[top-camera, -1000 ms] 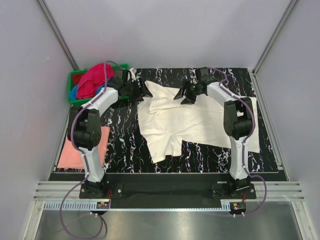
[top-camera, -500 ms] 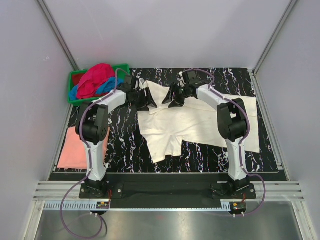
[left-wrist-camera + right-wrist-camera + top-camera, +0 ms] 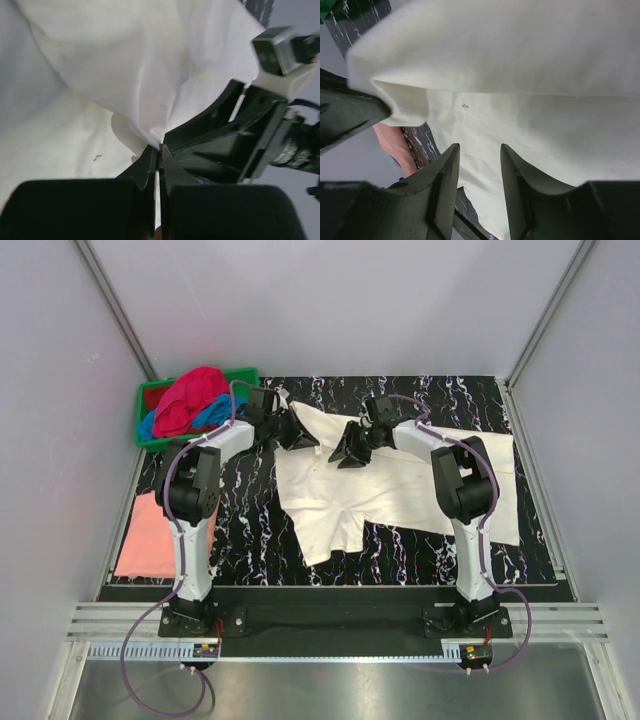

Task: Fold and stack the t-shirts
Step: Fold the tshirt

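Note:
A large cream t-shirt (image 3: 400, 480) lies spread over the middle of the black marbled table. My left gripper (image 3: 300, 432) is shut on a pinch of the cream cloth (image 3: 160, 142) at the shirt's far left edge, and the fabric rises from its tips in a fold. Just to its right, my right gripper (image 3: 348, 452) hovers over the same shirt (image 3: 530, 100) with its jaws apart (image 3: 480, 150) and nothing between them. A salmon-pink t-shirt (image 3: 150, 535) lies flat at the table's left edge. A magenta-red t-shirt (image 3: 190, 390) and a blue one (image 3: 215, 412) are heaped in the crate.
The green plastic crate (image 3: 245, 373) stands at the far left corner, close behind my left arm. Grey walls close the table in on three sides. Bare black tabletop (image 3: 250, 520) shows between the pink shirt and the cream one.
The left jaws have shut on the cream shirt's edge. The right gripper has slid left and nearer, over the shirt, with its jaws narrower than before.

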